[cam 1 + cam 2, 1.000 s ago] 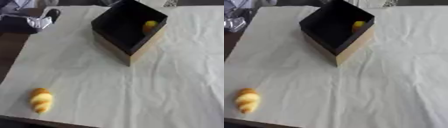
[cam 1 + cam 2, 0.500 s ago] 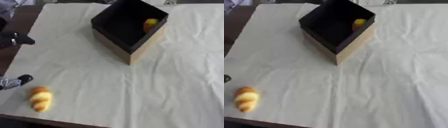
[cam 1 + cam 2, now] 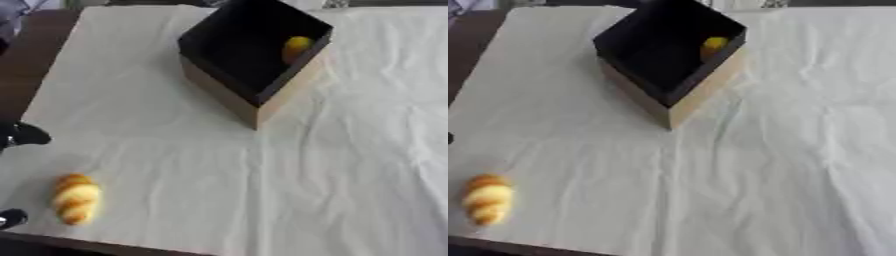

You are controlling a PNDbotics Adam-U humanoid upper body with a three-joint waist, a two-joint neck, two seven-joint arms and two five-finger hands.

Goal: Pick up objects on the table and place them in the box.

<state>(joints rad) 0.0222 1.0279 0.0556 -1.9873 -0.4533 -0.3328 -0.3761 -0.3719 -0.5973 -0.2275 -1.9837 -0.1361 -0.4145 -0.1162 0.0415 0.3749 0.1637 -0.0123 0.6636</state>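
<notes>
Half a second ago the left hand [image 3: 19, 136] showed at the left edge as two dark fingertips, one level with the middle of the table and one just above the pastry. Now the same two dark tips show at that edge, but they sit lower down: the upper one lies a little higher than the pastry and the lower one [image 3: 12, 218] has dropped to the near corner, just left of the pastry's lower end. Only the tips are in view, so I cannot tell whether the fingers are straight or curled; they do not touch the pastry. A second ago this hand was up in the far left corner. The right hand shows in neither view.

The pastry [image 3: 75, 198], a golden ribbed roll like a small croissant, lies on the white cloth [image 3: 350, 175] near the front left corner, well apart from the box. Its long axis runs from far to near, almost parallel to the left edge of the table, its far end darker orange and its near end paler. It has not moved.

The box [image 3: 229, 95], black inside with tan outer walls, stands at the far middle of the cloth, turned so that one corner points toward the robot. A yellow thing [image 3: 296, 48] rests inside against its far right wall, as before
</notes>
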